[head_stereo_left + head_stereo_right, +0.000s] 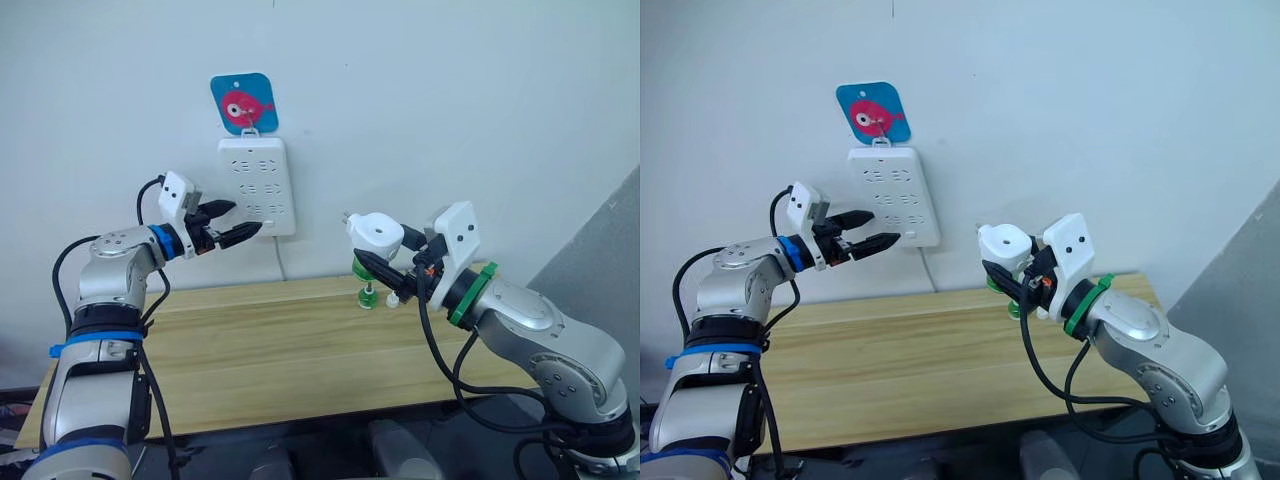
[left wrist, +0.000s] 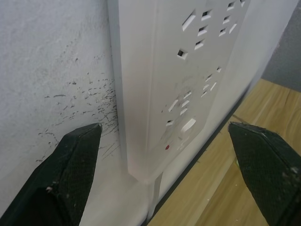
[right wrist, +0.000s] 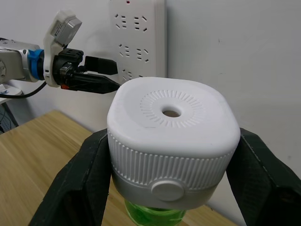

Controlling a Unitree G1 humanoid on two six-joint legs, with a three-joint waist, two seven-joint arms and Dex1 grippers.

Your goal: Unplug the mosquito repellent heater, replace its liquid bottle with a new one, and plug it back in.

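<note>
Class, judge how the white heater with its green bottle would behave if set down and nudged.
The heater looks like light, stiff plastic. Its ribbed sides probably aid the right pincer's hold. Standing on the narrower green bottle, it seems top-heavy and likely to tip.

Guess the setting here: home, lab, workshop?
Likely a test bench staged as a home corner: a bare wooden table against a plain white wall, a hung power strip, and the right gripper holding a mosquito repellent heater.

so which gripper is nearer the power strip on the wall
Left. The left gripper is open at the power strip's lower edge; the right gripper holds the heater away from it.
</note>
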